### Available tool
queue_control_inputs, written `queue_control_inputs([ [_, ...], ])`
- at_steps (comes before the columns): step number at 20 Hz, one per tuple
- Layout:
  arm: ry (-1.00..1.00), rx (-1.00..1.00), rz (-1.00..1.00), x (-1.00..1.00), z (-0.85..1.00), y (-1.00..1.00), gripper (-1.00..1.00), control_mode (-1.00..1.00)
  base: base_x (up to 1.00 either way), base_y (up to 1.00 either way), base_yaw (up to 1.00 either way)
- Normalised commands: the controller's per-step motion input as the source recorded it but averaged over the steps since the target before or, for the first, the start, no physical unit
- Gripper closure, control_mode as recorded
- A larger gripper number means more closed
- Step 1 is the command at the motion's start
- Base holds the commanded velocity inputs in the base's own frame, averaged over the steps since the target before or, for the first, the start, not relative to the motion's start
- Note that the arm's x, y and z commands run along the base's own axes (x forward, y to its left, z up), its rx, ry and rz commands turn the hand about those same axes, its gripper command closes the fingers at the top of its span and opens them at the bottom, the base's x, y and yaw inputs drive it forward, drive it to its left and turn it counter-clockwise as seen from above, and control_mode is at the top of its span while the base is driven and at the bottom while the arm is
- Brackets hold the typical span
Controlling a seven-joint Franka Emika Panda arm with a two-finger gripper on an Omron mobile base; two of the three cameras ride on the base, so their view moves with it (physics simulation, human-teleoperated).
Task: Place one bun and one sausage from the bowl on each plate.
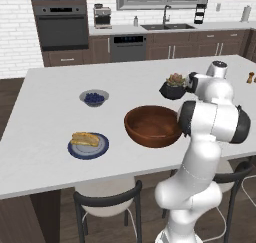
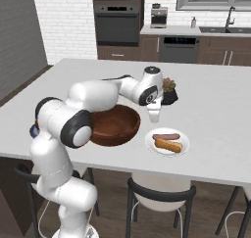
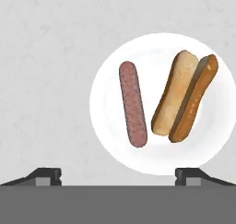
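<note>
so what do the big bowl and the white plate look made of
The bowl looks like wood with a glossy finish: reddish-brown, with soft highlights along its rim. The white plate looks like glazed ceramic, plain, smooth and unpatterned, though plastic can't be ruled out from its look alone.

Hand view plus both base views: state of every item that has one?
pincer: open, empty, above white plate
white plate: holds sausage and bun, apart
wooden bowl: looks empty
blue plate: bun on it; sausage unclear
grey bowl: holds blueberries
</note>
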Motion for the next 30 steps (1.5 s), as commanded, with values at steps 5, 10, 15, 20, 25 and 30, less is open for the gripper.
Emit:
queue_control_inputs([
  [5,0.03,0.0,0.3,-0.2,0.31,1.0,-1.0,-1.0,0.0,0.0,0.0],
  [10,0.19,0.0,0.28,-0.44,0.11,1.0,-1.0,-1.0,0.0,0.0,0.0],
  [15,0.26,0.0,0.28,-0.22,0.0,1.0,-1.0,-1.0,0.0,0.0,0.0],
  [20,0.2,0.0,0.15,0.07,-0.3,0.77,-1.0,-1.0,0.0,0.0,0.0],
  [25,0.18,0.0,0.02,0.08,-0.68,0.1,-1.0,-1.0,0.0,0.0,0.0],
  [30,0.08,0.0,0.0,0.16,-0.53,0.17,-1.0,-1.0,0.0,0.0,0.0],
])
